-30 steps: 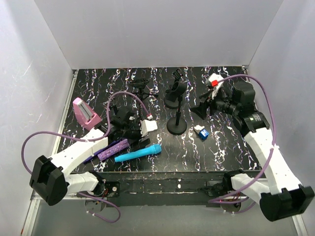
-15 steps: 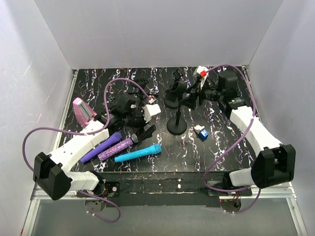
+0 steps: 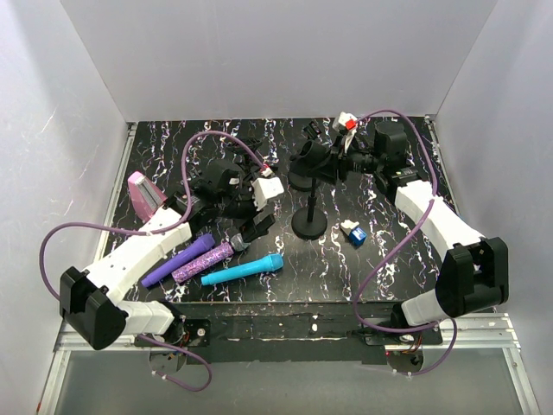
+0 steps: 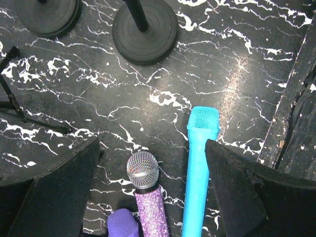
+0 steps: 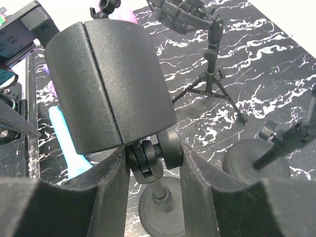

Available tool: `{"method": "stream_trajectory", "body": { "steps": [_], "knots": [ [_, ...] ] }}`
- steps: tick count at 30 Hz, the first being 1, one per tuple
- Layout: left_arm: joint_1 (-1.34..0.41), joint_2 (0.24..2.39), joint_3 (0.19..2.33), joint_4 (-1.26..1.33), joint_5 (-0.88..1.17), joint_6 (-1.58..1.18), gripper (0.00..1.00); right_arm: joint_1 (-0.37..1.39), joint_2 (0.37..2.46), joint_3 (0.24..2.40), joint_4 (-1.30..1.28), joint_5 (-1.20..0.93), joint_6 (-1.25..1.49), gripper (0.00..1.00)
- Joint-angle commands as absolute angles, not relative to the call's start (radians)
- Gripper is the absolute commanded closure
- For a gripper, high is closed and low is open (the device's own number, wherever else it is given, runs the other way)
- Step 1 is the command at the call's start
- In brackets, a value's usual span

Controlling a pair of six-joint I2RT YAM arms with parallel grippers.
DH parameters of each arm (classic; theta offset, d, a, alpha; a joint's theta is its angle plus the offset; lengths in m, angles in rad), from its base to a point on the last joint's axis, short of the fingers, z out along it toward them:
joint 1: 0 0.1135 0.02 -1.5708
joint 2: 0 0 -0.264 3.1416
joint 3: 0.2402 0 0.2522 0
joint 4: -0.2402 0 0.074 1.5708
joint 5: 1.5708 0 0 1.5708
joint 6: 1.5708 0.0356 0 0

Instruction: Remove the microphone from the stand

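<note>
**Right gripper straddles the stand's top; left gripper hangs over loose microphones**

Top external: the microphone stand [image 3: 309, 226] rises mid-table from a round base. The black microphone [image 3: 311, 156] sits at its top. The right gripper [image 3: 337, 162] reaches in from the right, level with that top. The left gripper [image 3: 253, 232] hangs low to the left of the stand. Below and beside it, three microphones lie flat side by side: a plain purple microphone [image 3: 177, 259], a glitter-purple microphone [image 3: 203, 262] and a cyan microphone [image 3: 243, 271]. A small blue-and-white block [image 3: 353, 232] lies just right of the stand's base.

Left wrist: the jaws are spread wide and hold nothing. The heads of the glitter-purple and cyan microphones lie on the tabletop between the two fingers [image 4: 64, 192]. The stand's base is at the top of the frame, apart from them.

Right wrist: the black microphone shows as a stubby, tilted barrel with a seam down its side. It is carried on a swivel joint [image 5: 148, 160] above the pole. The jaws have closed, one finger on each side of that joint, just under the barrel. They most likely grip the joint. Behind stands a tripod stand [image 5: 212, 74] with a shock mount.
</note>
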State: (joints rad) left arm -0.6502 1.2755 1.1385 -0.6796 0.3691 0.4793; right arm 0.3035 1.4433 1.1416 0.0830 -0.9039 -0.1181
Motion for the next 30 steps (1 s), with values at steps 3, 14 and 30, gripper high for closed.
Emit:
{"method": "stream_trajectory", "body": {
  "steps": [3, 14, 30],
  "knots": [
    [-0.65, 1.259, 1.125, -0.498, 0.417, 0.43, 0.13, 0.314, 1.408, 1.164, 0.163, -0.835, 0.07, 0.96],
    [-0.653, 1.402, 1.094, -0.134, 0.495, 0.224, 0.22, 0.313, 1.401, 1.178, 0.179, -0.746, 0.285, 0.99],
    [-0.684, 1.727, 1.167, 0.138, 0.575, 0.091, 0.46, 0.314, 1.371, 1.111, 0.213, -0.723, 0.353, 0.99]
  ]
}}
